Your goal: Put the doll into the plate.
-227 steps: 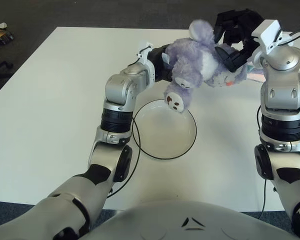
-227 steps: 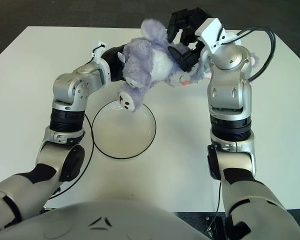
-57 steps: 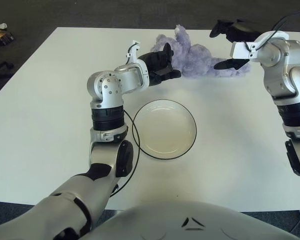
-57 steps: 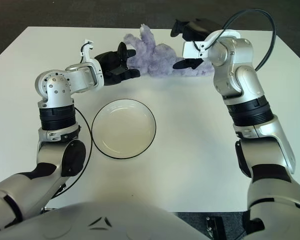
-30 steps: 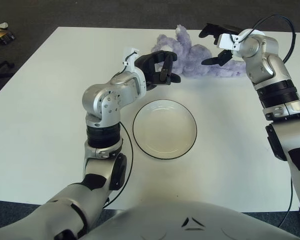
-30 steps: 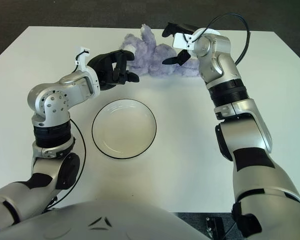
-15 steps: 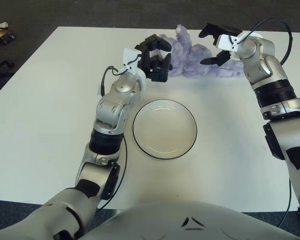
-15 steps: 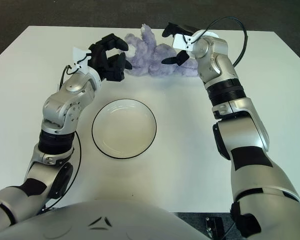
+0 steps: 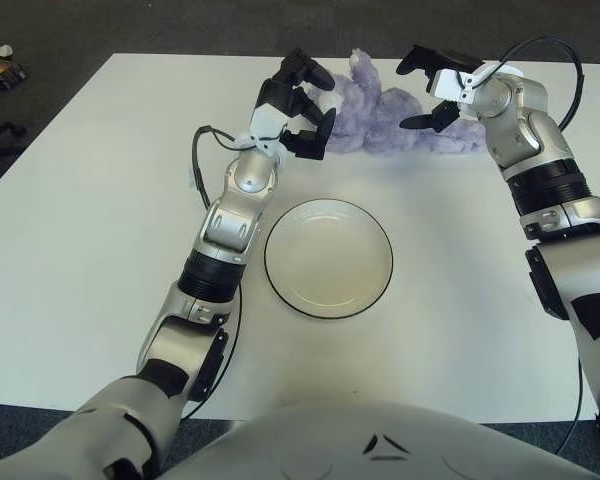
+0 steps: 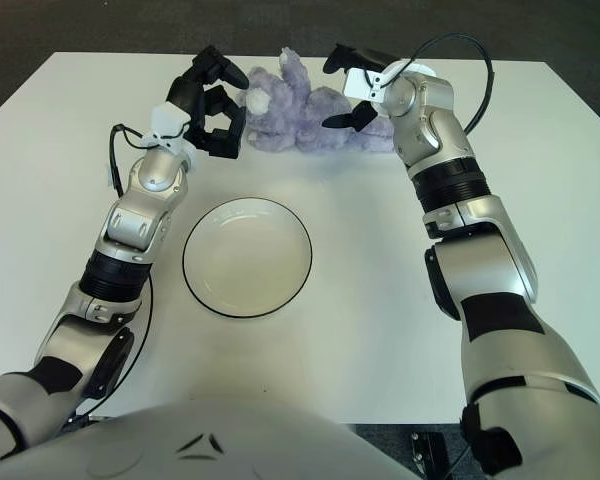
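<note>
Your purple doll (image 9: 395, 122) lay near the table's (image 9: 100, 230) far edge, beyond the empty plate (image 9: 329, 257), its left end partly hidden by your left hand (image 9: 298, 106) and its right by your right hand (image 9: 435, 85), only the right with fingers spread, both gripping nothing.

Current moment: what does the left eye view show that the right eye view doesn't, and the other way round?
Only the left eye view: small clutter on the dark floor past the table's far left corner. Only the right eye view: more of the right upper arm, where the left eye view cuts it at the edge. Both: the purple doll lying on the white table beyond the empty plate, with the left hand at its left end and the right hand at its right, only the right one open.
</note>
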Controlling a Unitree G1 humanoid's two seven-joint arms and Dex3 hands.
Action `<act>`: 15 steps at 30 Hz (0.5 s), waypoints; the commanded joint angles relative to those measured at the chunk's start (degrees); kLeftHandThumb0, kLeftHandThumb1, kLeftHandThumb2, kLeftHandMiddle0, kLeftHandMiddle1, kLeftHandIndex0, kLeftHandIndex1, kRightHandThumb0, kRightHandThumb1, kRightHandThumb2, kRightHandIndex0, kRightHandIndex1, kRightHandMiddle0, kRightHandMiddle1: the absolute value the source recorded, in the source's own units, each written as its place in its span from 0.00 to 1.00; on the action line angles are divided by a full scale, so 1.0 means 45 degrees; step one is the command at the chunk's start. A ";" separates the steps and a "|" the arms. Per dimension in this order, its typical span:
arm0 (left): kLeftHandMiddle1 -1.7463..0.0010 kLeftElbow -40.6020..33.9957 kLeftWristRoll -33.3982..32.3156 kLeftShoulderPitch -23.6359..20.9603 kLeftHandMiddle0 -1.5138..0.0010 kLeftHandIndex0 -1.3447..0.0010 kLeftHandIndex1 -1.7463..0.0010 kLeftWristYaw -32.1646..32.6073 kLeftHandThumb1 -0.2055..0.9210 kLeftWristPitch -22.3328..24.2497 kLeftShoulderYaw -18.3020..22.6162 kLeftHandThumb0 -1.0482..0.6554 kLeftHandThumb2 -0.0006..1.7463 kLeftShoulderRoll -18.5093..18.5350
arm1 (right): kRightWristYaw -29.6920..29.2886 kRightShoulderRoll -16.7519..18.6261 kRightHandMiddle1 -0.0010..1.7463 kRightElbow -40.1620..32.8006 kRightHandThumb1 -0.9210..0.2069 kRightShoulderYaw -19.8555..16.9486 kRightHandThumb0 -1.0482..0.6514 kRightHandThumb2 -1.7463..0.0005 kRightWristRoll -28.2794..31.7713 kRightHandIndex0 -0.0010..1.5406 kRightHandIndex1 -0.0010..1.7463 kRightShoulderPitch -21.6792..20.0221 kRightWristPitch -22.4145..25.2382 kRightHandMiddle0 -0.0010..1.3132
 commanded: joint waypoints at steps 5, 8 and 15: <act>0.01 0.1162 0.1590 -0.0136 0.58 0.76 0.00 0.0250 0.49 -0.1765 -0.0042 0.61 0.74 0.0528 | -0.0064 0.0081 0.45 0.0074 0.53 -0.0083 0.20 0.43 0.0309 0.03 0.67 -0.0099 0.0035 0.00; 0.01 0.1536 0.2003 -0.0195 0.59 0.77 0.00 0.0405 0.51 -0.2173 0.0014 0.61 0.73 0.0585 | -0.0112 0.0071 0.45 0.0060 0.54 -0.0071 0.20 0.43 0.0292 0.03 0.66 -0.0086 0.0031 0.00; 0.01 0.2243 0.3258 -0.0318 0.66 0.80 0.00 0.0873 0.58 -0.3031 -0.0044 0.61 0.67 0.0920 | -0.0030 0.0079 0.43 0.0282 0.51 -0.0081 0.20 0.44 0.0358 0.05 0.64 -0.0213 0.0021 0.00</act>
